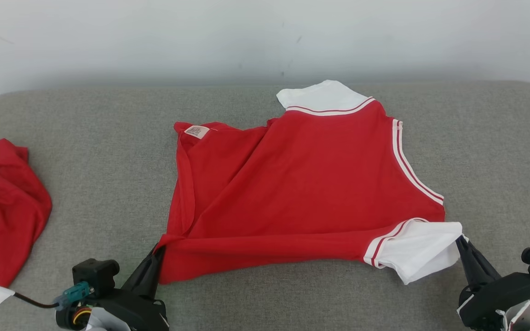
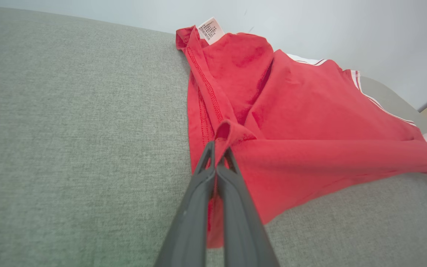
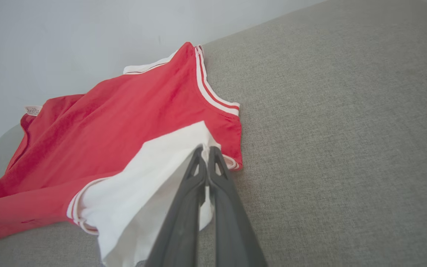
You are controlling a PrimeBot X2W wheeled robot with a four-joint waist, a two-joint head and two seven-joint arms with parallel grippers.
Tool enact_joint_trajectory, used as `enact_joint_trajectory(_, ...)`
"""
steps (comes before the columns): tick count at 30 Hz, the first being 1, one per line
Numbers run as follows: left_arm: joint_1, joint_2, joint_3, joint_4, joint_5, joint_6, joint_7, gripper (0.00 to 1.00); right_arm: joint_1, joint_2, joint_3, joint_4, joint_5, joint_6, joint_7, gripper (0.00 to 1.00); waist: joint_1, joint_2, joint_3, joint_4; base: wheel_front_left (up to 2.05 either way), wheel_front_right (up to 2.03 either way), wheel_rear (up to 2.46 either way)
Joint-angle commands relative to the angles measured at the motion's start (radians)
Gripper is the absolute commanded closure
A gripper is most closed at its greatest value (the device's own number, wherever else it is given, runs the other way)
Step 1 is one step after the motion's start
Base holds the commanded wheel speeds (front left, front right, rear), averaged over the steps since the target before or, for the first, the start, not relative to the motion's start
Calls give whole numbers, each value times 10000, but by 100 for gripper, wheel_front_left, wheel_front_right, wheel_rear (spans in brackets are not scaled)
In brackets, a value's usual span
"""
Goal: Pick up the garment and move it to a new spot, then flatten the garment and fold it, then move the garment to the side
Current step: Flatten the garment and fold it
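Observation:
The garment is a red T-shirt with white sleeves and striped trim, spread across the grey cushioned surface with its near edge lifted. My left gripper is shut on the red hem corner at the lower left, seen pinched between the fingers in the left wrist view. My right gripper is shut on the edge of the near white sleeve, as the right wrist view shows. A white care label lies at the shirt's far left corner.
Another red garment lies bunched at the left edge of the surface. A pale wall rises right behind the surface. Bare grey surface lies to the right of the shirt and between the two garments.

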Motion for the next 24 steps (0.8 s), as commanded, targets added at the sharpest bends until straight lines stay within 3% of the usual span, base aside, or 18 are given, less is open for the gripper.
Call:
enact_joint_trajectory(1,156,-33,54,-50,63,15,-32,100,12,-31,52,57,85,16,-112,100,-1,-1,-51,15,0,0,0)
enact_joint_trajectory(9,275,-45,-17,-205,389,12,-34,100,6,36,197,345,84,17,-522,100,-1,-1,-265,45,0,0,0)
enact_joint_trajectory(24,-948,-322,-23,484,1160,11,-36,100,-1063,63,724,1146,-276,17,-1234,100,-1,-1,-48,-254,0,0,0)
